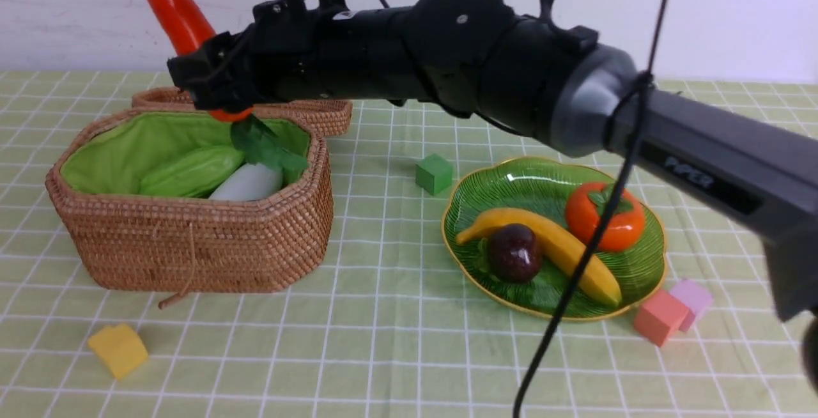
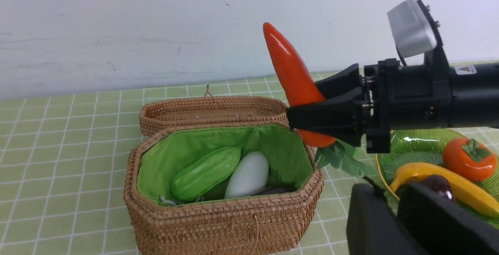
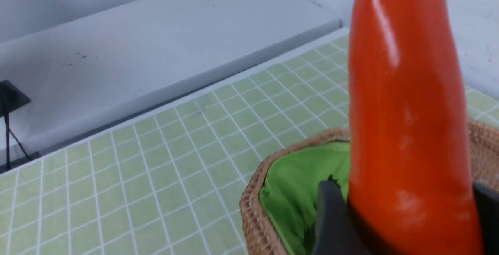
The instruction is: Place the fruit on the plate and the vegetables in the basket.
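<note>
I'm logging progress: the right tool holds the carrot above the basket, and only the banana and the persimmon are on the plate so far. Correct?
Not quite. The plate holds three fruits: banana, persimmon and a dark purple mangosteen, as the front view shows. The rest stands: the right tool grips the carrot above the basket.

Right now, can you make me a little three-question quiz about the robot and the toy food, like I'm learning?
1. True or false: the right gripper holds the carrot above the basket.
2. How many fruits lie on the plate? A) one B) two C) three
3. Fill in: the carrot's pointed tip faces ____.

Key:
1. True; its leaves hang down towards the basket.
2. C: banana, mangosteen and persimmon.
3. Up.
</note>
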